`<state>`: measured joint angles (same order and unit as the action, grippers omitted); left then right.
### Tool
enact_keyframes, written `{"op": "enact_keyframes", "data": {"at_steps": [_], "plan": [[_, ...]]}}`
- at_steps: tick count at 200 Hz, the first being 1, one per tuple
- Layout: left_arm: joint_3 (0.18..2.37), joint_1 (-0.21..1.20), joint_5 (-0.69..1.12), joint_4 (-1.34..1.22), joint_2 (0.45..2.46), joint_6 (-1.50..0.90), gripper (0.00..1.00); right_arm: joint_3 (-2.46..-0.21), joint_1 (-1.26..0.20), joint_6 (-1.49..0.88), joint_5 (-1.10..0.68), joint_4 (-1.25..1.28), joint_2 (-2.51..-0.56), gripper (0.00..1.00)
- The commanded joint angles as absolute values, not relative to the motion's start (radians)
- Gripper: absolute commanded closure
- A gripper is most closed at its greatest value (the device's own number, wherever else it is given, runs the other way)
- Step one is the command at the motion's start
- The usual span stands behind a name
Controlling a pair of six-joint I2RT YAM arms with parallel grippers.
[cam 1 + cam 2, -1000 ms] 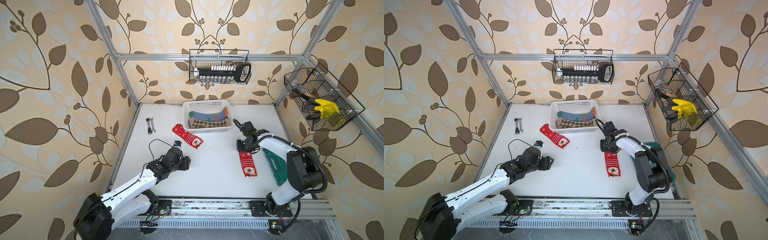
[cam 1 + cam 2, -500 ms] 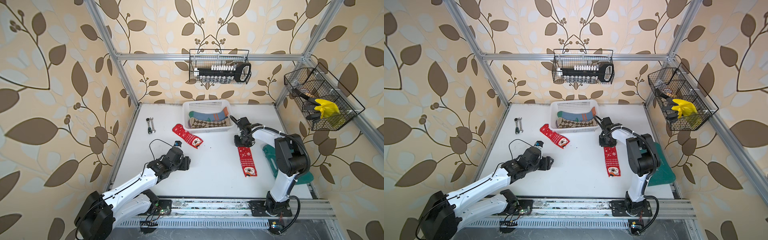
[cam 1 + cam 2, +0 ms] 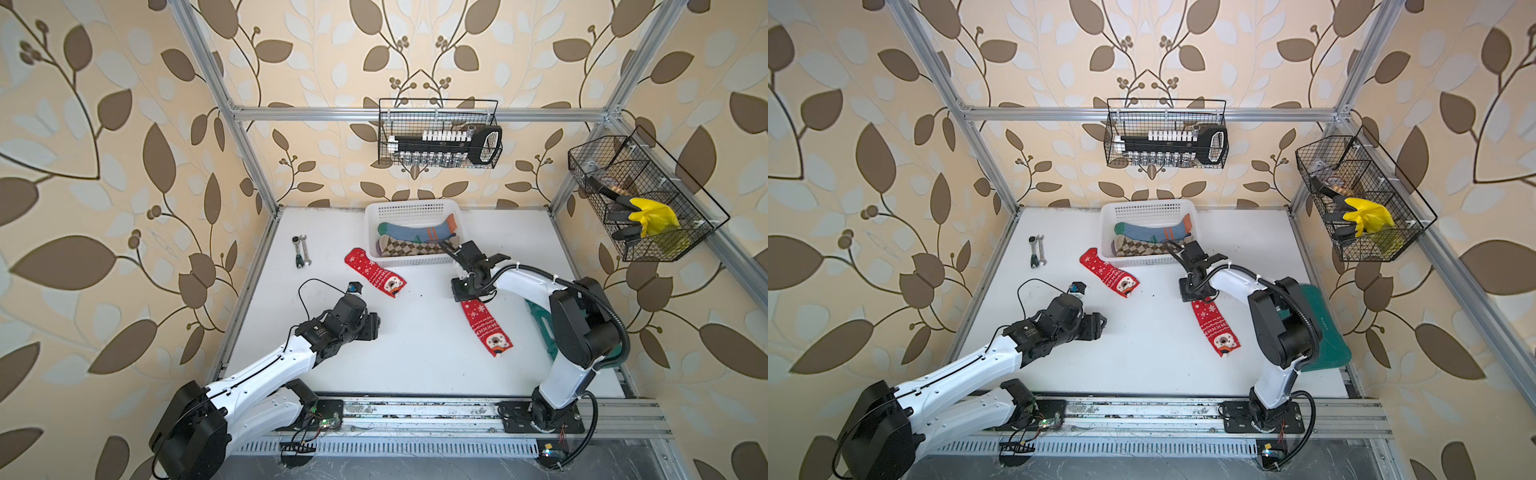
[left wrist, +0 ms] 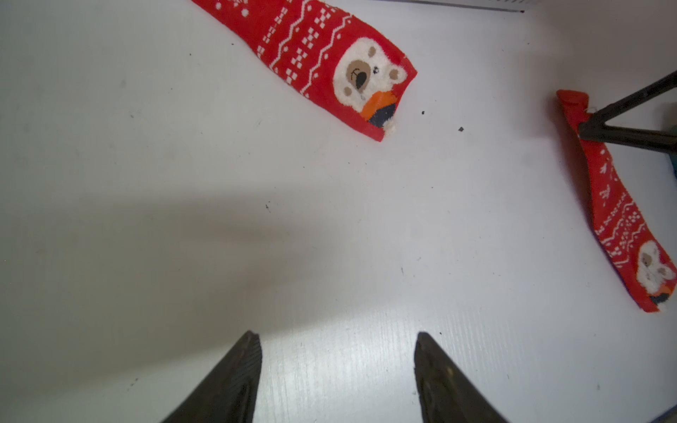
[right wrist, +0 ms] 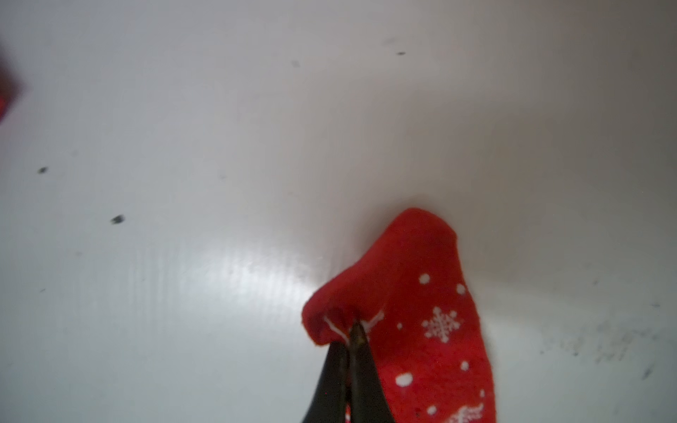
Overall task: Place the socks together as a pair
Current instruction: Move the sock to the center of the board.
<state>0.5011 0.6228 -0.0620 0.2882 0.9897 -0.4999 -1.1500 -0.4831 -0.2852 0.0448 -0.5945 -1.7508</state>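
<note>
Two red Christmas-patterned socks lie flat on the white table. My right gripper is shut, pinching the plain end of the right-hand sock, away from its bear face. The other red sock lies in front of the white basket, its bear face showing in the left wrist view. My left gripper hovers open and empty over bare table, below and left of that sock. A blue-grey sock and a brown argyle sock lie in the basket.
Two small wrenches lie at the back left. A dark green bag lies at the right edge, partly behind the right arm. Wire baskets hang on the back wall and right wall.
My right gripper's jaws have closed onto the end of the right-hand red sock, and that arm's elbow has swung. The left arm has not moved.
</note>
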Motion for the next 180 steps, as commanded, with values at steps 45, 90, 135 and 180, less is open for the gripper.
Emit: {"op": "enact_keyframes", "data": {"at_steps": [45,90,135,180], "plan": [[0.535,0.629,-0.105,0.312,1.000,-0.526,0.33,-1.293,-0.822,-0.220,0.010,-0.676,-1.768,0.98],[0.548,0.629,-0.101,0.318,0.990,-0.533,0.32,-1.281,-0.881,-0.235,-0.044,-0.720,-1.767,0.68],[0.640,0.627,-0.021,0.319,1.139,-0.530,0.31,-1.050,-0.737,-0.401,-0.065,-0.723,-1.531,0.58],[0.695,0.627,0.051,0.274,1.291,-0.532,0.32,-0.795,-0.512,-0.469,-0.156,-0.694,-1.360,0.53]]}}
